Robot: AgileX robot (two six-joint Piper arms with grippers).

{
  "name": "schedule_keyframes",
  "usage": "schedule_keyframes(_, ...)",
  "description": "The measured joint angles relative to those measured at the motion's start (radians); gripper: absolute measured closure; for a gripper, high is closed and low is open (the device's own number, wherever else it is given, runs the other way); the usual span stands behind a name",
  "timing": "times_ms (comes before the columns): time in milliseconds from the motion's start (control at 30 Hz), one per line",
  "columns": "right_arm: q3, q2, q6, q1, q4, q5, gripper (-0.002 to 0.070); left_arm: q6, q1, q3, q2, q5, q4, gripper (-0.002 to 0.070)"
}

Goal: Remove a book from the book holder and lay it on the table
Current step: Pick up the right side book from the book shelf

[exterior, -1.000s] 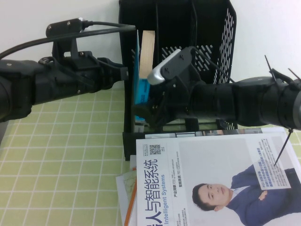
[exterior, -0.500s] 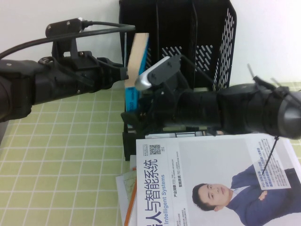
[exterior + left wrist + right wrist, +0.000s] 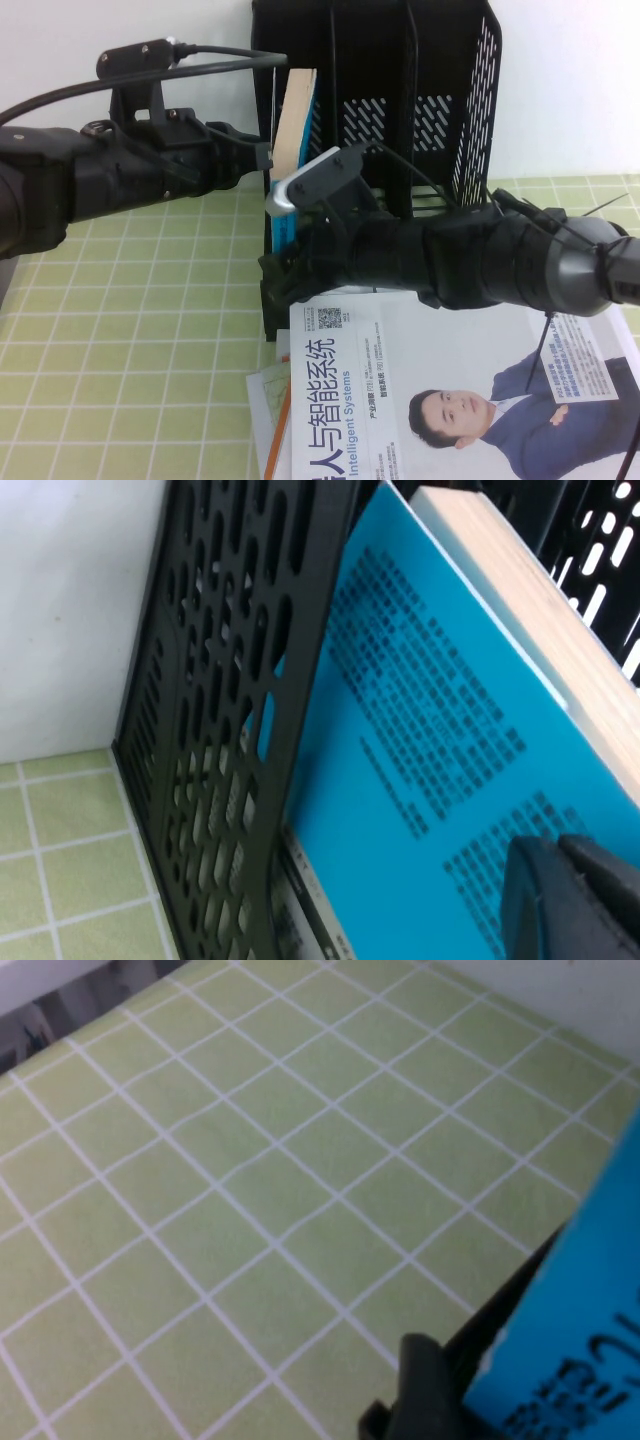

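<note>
We see the book (image 3: 288, 150) tilted in the leftmost compartment of the book holder (image 3: 440, 60), its top leaning out over the left wall, blue cover facing the left side (the cream page edges face up). The right gripper (image 3: 285, 268) sits low at the holder's front and is open at the book's lower end. The left gripper (image 3: 262, 155) is just beside the holder's left wall, near the book; it is closed. A white magazine (image 3: 450, 390) lies on the table (image 3: 130, 340) in front.
</note>
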Motion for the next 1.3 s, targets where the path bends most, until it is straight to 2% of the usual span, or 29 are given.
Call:
schedule_keyframes(200, -0.043, 0.004, 0.074, 0.006, 0.002, -0.026, 0.0270, -0.002, 0.000, -0.002, 0.000, -0.002, -0.004, 0.0678)
schedule_keyframes(533, -0.060, 0.004, 0.159, 0.006, 0.006, -0.040, 0.0280, -0.002, 0.000, -0.006, 0.000, -0.007, -0.005, 0.0678)
schedule_keyframes(633, -0.061, 0.004, 0.161, 0.006, 0.007, -0.053, 0.0332, -0.002, 0.000, -0.006, 0.000, -0.007, -0.005, 0.0678)
schedule_keyframes(733, -0.065, 0.004, 0.164, 0.006, 0.007, -0.068, 0.0430, -0.002, 0.000, -0.006, 0.000, -0.007, -0.004, 0.0678)
schedule_keyframes(1067, -0.067, -0.007, 0.164, 0.008, 0.009, -0.095, 0.0439, -0.002, 0.000, -0.006, -0.002, 0.013, -0.004, 0.0678)
schedule_keyframes(1300, -0.063, -0.077, 0.162, 0.008, 0.026, -0.209, 0.0468, 0.004, 0.000, -0.006, -0.027, 0.022, -0.008, 0.0678)
